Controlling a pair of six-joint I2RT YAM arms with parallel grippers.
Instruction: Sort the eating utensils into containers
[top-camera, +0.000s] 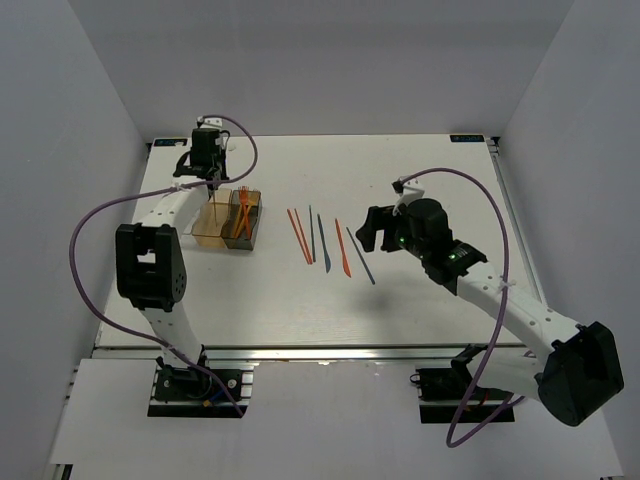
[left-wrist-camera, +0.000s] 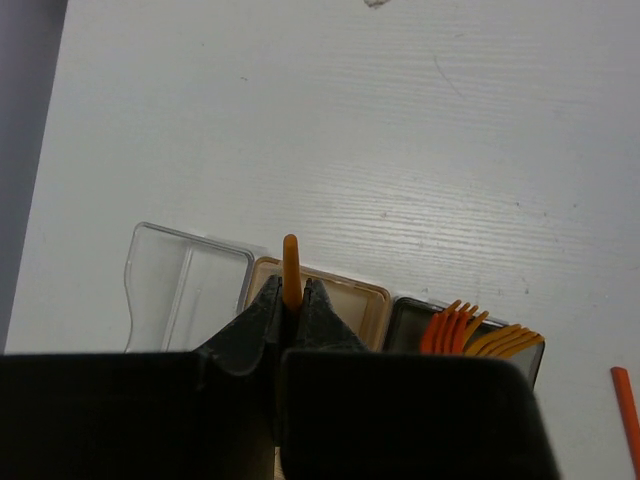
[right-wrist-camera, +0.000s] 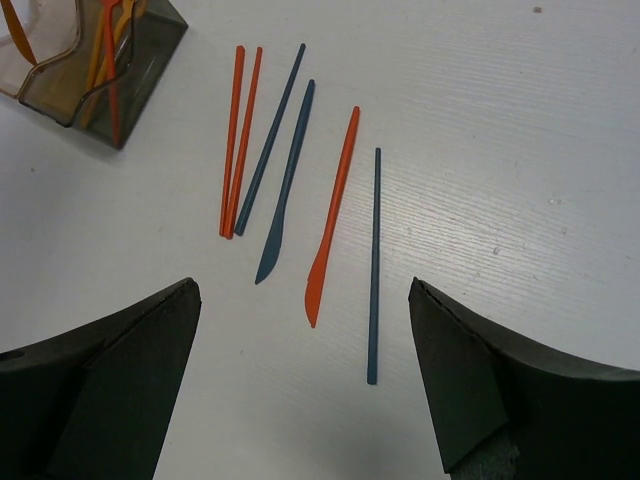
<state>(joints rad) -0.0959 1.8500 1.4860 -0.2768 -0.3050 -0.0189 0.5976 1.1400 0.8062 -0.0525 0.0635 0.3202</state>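
My left gripper (left-wrist-camera: 291, 291) is shut on a thin orange utensil (left-wrist-camera: 291, 258) and hangs over the tan-orange container (left-wrist-camera: 372, 297), the middle of three joined bins (top-camera: 214, 228). A clear bin (left-wrist-camera: 165, 287) is on one side of it. The dark grey bin (left-wrist-camera: 406, 306) on the other side holds several orange forks (left-wrist-camera: 455, 326). Several loose utensils lie in a row mid-table: two red sticks (right-wrist-camera: 236, 140), a dark blue stick (right-wrist-camera: 271, 138), a dark blue knife (right-wrist-camera: 286, 180), an orange knife (right-wrist-camera: 336, 205) and another dark blue stick (right-wrist-camera: 374, 262). My right gripper (right-wrist-camera: 305, 290) stands wide open just short of them, holding nothing.
The containers sit at the table's back left, below my left gripper (top-camera: 212, 183). My right gripper (top-camera: 372, 232) hovers just right of the utensil row (top-camera: 325, 243). Grey walls close in the table on three sides. Purple cables loop from both arms.
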